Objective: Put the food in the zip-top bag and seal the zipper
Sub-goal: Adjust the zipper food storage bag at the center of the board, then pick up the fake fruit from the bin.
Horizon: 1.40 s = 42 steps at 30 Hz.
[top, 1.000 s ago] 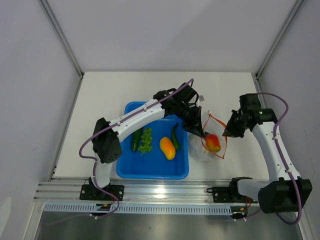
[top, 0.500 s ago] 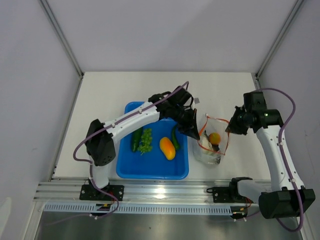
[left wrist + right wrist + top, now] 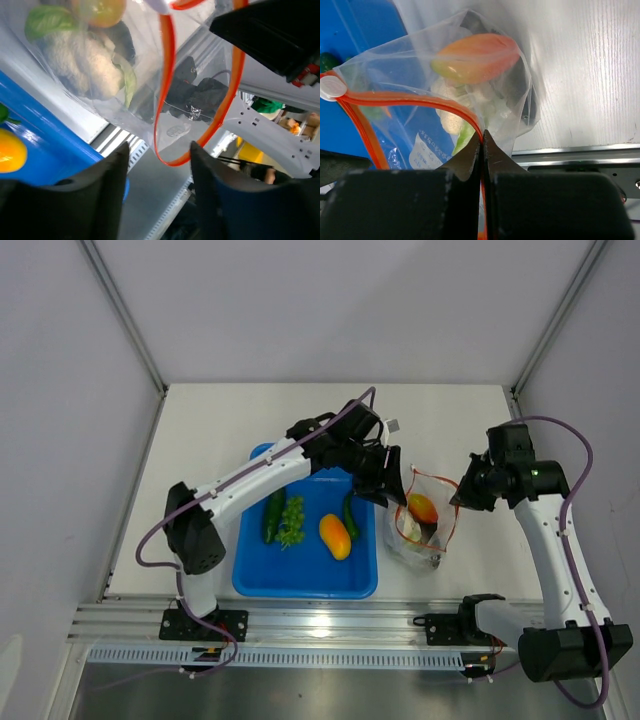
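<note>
The zip-top bag (image 3: 420, 532) hangs by its mouth beside the tray, its orange-red zipper (image 3: 436, 481) spread into a loop. Inside lie a red-orange fruit (image 3: 422, 507), a white-green cauliflower (image 3: 409, 530) and something dark. My right gripper (image 3: 459, 502) is shut on the zipper (image 3: 445, 102) at the right rim, with the fruit (image 3: 476, 57) just below. My left gripper (image 3: 393, 492) stands open at the bag's left side. In the left wrist view the zipper (image 3: 165, 90) hangs just ahead of the parted fingers (image 3: 107, 190), ungripped. The cauliflower (image 3: 95, 65) shows through the plastic.
The blue tray (image 3: 300, 580) lies left of the bag. It holds a dark green cucumber (image 3: 272, 520), a leafy green bunch (image 3: 292, 520), an orange-yellow fruit (image 3: 335, 536) and a green pepper (image 3: 349, 512). The rail along the table's near edge (image 3: 330, 618) runs below.
My left gripper has opened and let go of the bag's left rim. The bag rose off the table into an open loop, hanging from the right gripper, and the fruit settled inside.
</note>
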Each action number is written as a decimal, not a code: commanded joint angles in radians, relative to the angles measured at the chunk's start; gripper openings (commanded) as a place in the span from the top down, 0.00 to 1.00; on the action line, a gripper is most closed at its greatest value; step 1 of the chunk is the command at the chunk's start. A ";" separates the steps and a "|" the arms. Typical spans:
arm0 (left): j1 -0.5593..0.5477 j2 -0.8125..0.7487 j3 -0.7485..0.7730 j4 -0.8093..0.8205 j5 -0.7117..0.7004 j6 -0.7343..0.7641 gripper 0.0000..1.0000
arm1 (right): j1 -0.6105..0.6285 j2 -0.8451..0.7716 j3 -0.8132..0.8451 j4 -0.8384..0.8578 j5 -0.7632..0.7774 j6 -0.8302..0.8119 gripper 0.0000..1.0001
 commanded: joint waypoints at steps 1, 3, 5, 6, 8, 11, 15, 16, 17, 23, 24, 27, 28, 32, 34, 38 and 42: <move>0.006 -0.094 0.044 -0.010 -0.042 0.051 0.43 | 0.007 0.008 0.056 -0.016 -0.007 -0.015 1.00; 0.006 -0.139 0.036 -0.012 -0.068 0.061 0.29 | 0.007 0.009 0.059 -0.019 -0.010 -0.018 1.00; 0.009 -0.183 0.025 -0.016 -0.110 0.074 0.17 | 0.007 0.014 0.061 -0.021 -0.010 -0.021 1.00; 0.014 -0.196 0.025 -0.030 -0.125 0.078 0.12 | 0.009 0.017 0.059 -0.018 -0.007 -0.024 1.00; 0.030 -0.235 0.007 -0.036 -0.156 0.078 0.01 | 0.012 0.021 0.058 -0.013 -0.004 -0.024 1.00; 0.059 -0.274 -0.044 -0.046 -0.202 0.055 0.00 | 0.016 0.026 0.056 -0.013 -0.008 -0.024 1.00; 0.135 -0.341 -0.139 -0.064 -0.283 0.003 0.00 | 0.035 0.029 0.056 -0.006 -0.008 -0.029 1.00; 0.150 -0.348 -0.171 -0.082 -0.295 -0.031 0.01 | 0.036 0.032 0.056 -0.006 -0.007 -0.030 1.00; 0.188 -0.352 -0.186 -0.093 -0.310 -0.056 0.00 | 0.039 0.029 0.056 -0.007 -0.007 -0.029 1.00; 0.262 -0.282 -0.320 -0.127 -0.248 -0.110 0.01 | 0.042 0.023 0.053 0.008 -0.008 -0.030 1.00; 0.261 -0.274 -0.332 -0.113 -0.236 -0.111 0.00 | 0.044 0.021 0.052 0.016 -0.011 -0.032 1.00; 0.261 -0.254 -0.399 -0.043 -0.219 -0.125 0.01 | 0.047 0.021 0.052 0.021 -0.015 -0.030 1.00; 0.261 -0.247 -0.409 -0.030 -0.216 -0.128 0.01 | 0.047 0.020 0.049 0.022 -0.015 -0.029 1.00; 0.261 -0.187 -0.421 -0.006 -0.235 -0.128 0.00 | 0.047 0.011 0.032 0.028 -0.012 -0.024 1.00; 0.261 -0.159 -0.433 0.016 -0.213 -0.136 0.00 | 0.047 0.006 0.026 0.031 -0.010 -0.026 1.00; 0.254 -0.112 -0.469 0.072 -0.165 -0.163 0.01 | 0.047 0.001 0.015 0.034 -0.005 -0.029 1.00; 0.241 -0.061 -0.463 0.092 -0.168 -0.169 0.00 | 0.047 0.001 0.001 0.037 -0.002 -0.035 1.00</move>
